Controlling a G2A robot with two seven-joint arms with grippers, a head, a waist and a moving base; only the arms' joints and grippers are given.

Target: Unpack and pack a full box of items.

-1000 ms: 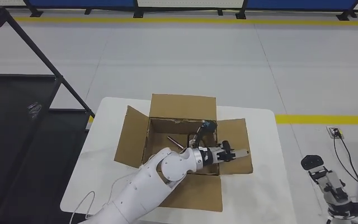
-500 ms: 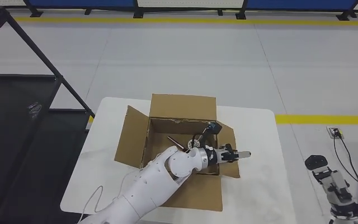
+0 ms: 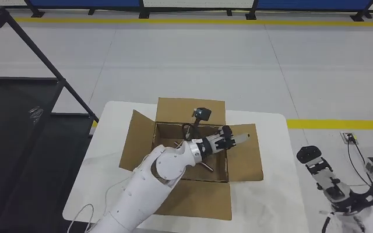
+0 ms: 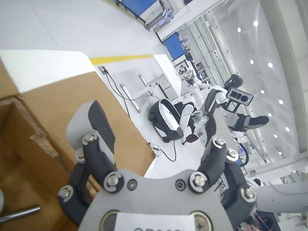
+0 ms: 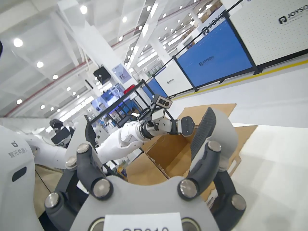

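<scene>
Your left hand point(image 3: 238, 140) now hovers over the right wall and flap of the box point(image 3: 190, 110). It is higher in the frame than a second ago, when it sat lower along that flap. Its fingers point(image 4: 101, 123) are spread wide with nothing between them. The box stands open at centre frame on the white surface point(image 3: 111, 169), and a thin metal rod point(image 4: 21, 214) lies inside it. Your right hand point(image 3: 307, 156), at lower right just off the surface's right edge, has drifted up and left. It too is released and empty.
</scene>
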